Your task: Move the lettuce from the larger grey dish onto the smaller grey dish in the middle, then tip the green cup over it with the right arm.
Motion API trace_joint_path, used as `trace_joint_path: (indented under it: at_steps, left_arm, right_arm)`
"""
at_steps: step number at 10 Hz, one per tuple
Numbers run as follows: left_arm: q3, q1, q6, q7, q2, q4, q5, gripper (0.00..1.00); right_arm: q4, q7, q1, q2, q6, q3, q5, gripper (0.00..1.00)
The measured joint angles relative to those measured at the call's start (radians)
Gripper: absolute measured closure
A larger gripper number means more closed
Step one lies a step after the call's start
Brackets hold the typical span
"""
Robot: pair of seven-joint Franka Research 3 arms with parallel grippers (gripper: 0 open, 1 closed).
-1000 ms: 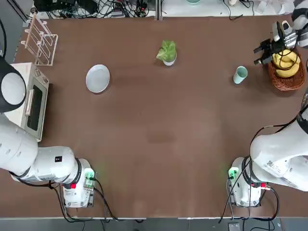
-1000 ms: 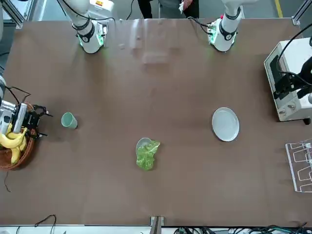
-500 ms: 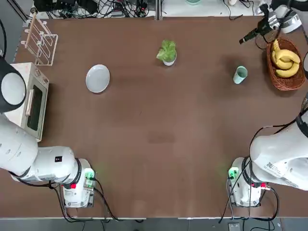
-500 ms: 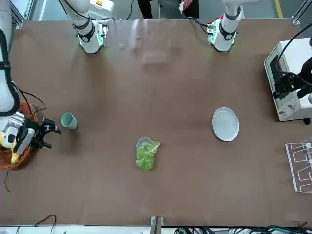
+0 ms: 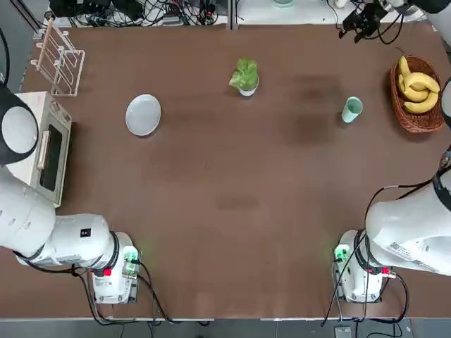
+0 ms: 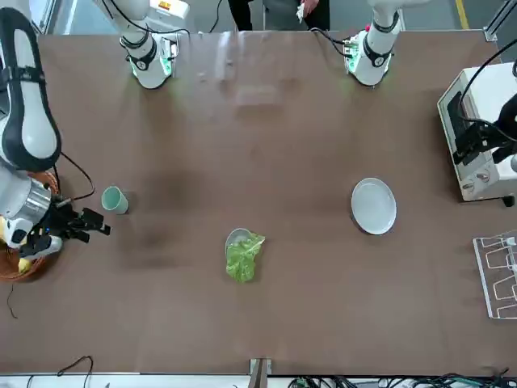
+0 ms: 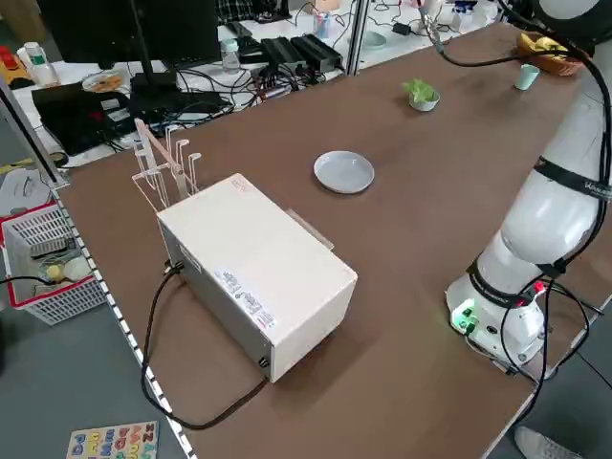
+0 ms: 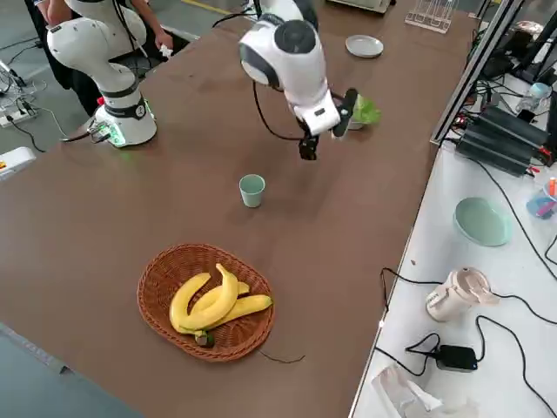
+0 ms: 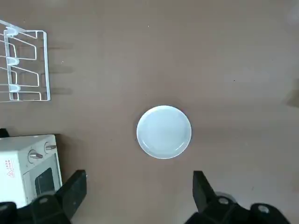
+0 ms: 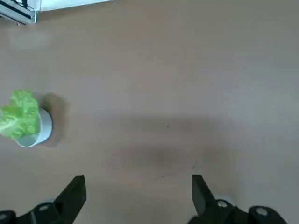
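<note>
Lettuce (image 5: 245, 72) already sits in the smaller grey dish (image 5: 247, 88), at 12 o'clock from table centre in the top view; the larger grey dish (image 5: 143, 115) lies bare at 10 o'clock. First step looks done, so the cup step is in hand. Green cup (image 5: 351, 109) stands upright at 2 o'clock, untouched. Right gripper (image 5: 361, 17) hangs high, beyond the cup toward the table's far edge, fingers apart and empty. Next move, by my reading: descend to the cup, close on its wall, carry it to the bowl, tip. Left gripper (image 9: 139, 196) hovers above the plate, fingers spread, idle. Count: one lettuce bunch, one plate, one bowl, one cup, one banana basket (image 5: 421, 95).
</note>
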Motion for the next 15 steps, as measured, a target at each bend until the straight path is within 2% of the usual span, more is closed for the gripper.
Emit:
trace_joint_path:
  at_steps: [3, 4, 6, 7, 8, 10, 11, 13, 15]
  left_arm:
    - [0.000, 0.000, 0.000, 0.000, 0.000, 0.000, 0.000, 0.00]
    - [0.000, 0.000, 0.000, 0.000, 0.000, 0.000, 0.000, 0.00]
    - [0.000, 0.000, 0.000, 0.000, 0.000, 0.000, 0.000, 0.00]
    - [0.000, 0.000, 0.000, 0.000, 0.000, 0.000, 0.000, 0.00]
    - [-0.001, 0.000, 0.000, 0.000, 0.000, 0.000, 0.000, 0.00]
    - [-0.001, 0.000, 0.000, 0.000, 0.000, 0.000, 0.000, 0.00]
    - [-0.001, 0.000, 0.000, 0.000, 0.000, 0.000, 0.000, 0.00]
    - [-0.001, 0.000, 0.000, 0.000, 0.000, 0.000, 0.000, 0.00]
    - [-0.001, 0.000, 0.000, 0.000, 0.000, 0.000, 0.000, 0.00]
  right_arm:
    - [0.155, 0.195, 0.047, -0.050, -0.240, 0.002, -0.113, 0.00]
    - [0.191, 0.215, 0.057, -0.058, -0.283, 0.003, -0.129, 0.00]
    - [0.212, 0.223, 0.062, -0.074, -0.300, 0.002, -0.133, 0.00]
    - [0.214, 0.224, 0.086, -0.082, -0.303, -0.018, -0.133, 0.00]
    - [0.216, 0.227, 0.162, -0.093, -0.306, -0.088, -0.134, 0.00]
    - [0.217, 0.234, 0.345, -0.119, -0.315, -0.274, -0.136, 0.00]
    - [0.217, 0.233, 0.397, -0.132, -0.333, -0.334, -0.151, 0.00]
    - [0.214, 0.178, 0.410, -0.151, -0.358, -0.372, -0.224, 0.00]
    - [0.210, 0.160, 0.413, -0.162, -0.368, -0.387, -0.237, 0.00]
